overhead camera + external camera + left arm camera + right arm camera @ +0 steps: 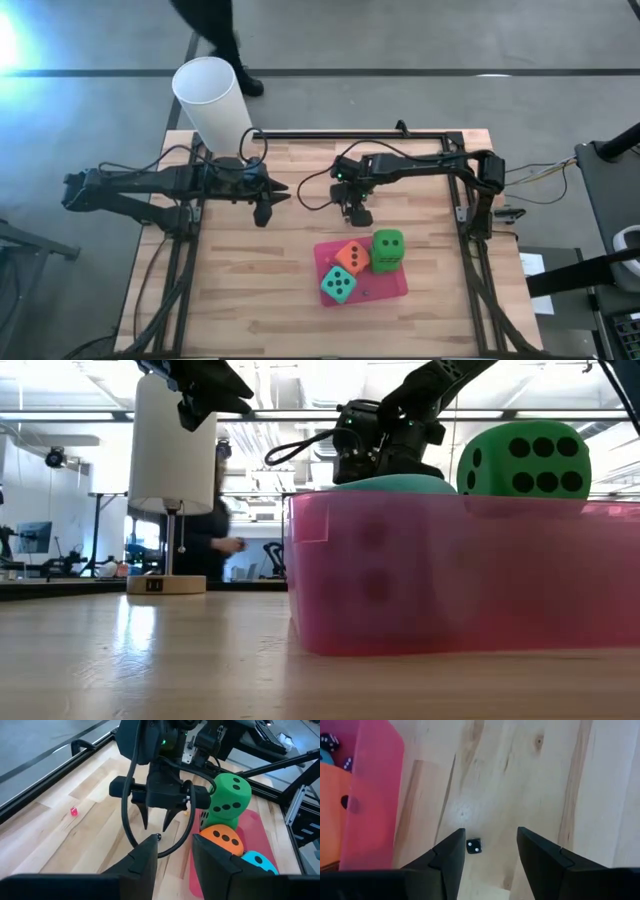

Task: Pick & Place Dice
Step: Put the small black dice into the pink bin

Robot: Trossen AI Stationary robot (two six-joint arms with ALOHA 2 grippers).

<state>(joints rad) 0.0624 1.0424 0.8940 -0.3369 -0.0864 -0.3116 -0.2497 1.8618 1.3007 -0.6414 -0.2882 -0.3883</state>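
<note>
Dice occupy the pink tray (392,288) at roughly 5 o'clock from table centre: orange die (351,257), teal die (339,286) and two green dice (388,250), the upper green one resting highest at the tray's far corner. Two tiny dark dice (329,741) lie inside the tray, seen in the right wrist view beside the orange die.

A small black die (474,846) sits on the bare wood just outside the tray wall. The right gripper (487,851) hangs directly over it, fingers spread wide to either side, nothing held. In the high view this gripper (356,213) stands at 12 o'clock of the tray, near its rim.

The left gripper (264,213) waits at 9 o'clock of the right one, well apart from the tray, its fingers (145,857) parted and empty.

A tiny red die (74,811) lies alone on the wood, well clear of both grippers. A white lamp (213,105) stands at the table's 11 o'clock corner. A person (212,530) is in the room beyond.

The pink tray wall stands just beside the black die.
</note>
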